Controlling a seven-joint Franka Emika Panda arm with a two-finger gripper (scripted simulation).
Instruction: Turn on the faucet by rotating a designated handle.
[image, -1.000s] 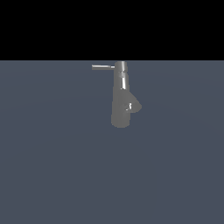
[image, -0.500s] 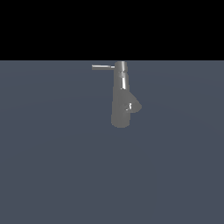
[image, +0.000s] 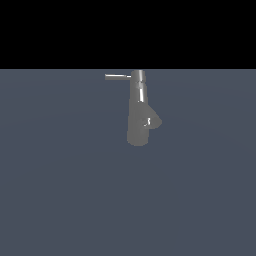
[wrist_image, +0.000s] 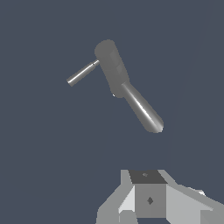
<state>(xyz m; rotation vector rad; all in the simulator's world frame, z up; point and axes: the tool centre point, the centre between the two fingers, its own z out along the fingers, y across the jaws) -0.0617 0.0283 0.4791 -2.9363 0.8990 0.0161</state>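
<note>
1. I see the flat grey-blue floor (image: 60, 200) under everything; the faucet stands on it, alone on that surface, and I place everything else from the faucet.
2. The faucet (image: 138, 117) is a tall grey cylinder, with its short stubby spout (image: 154, 121) angling off low on the exterior view's right.
3. The gripper (wrist_image: 151, 205) shows only in the wrist view, as a pale blocky base at the frame edge, well apart from the faucet and touching nothing. Its fingertips are out of frame, so I cannot tell how wide the jaws stand; I see nothing held.
4. The handle (image: 118, 76) is a thin shiny rod sticking out sideways from the faucet's top, toward the exterior view's left.
5. I judge this the approach step: next I must close on the rod's free end (wrist_image: 72, 81), not the spout, then push it around the faucet's axis.
</note>
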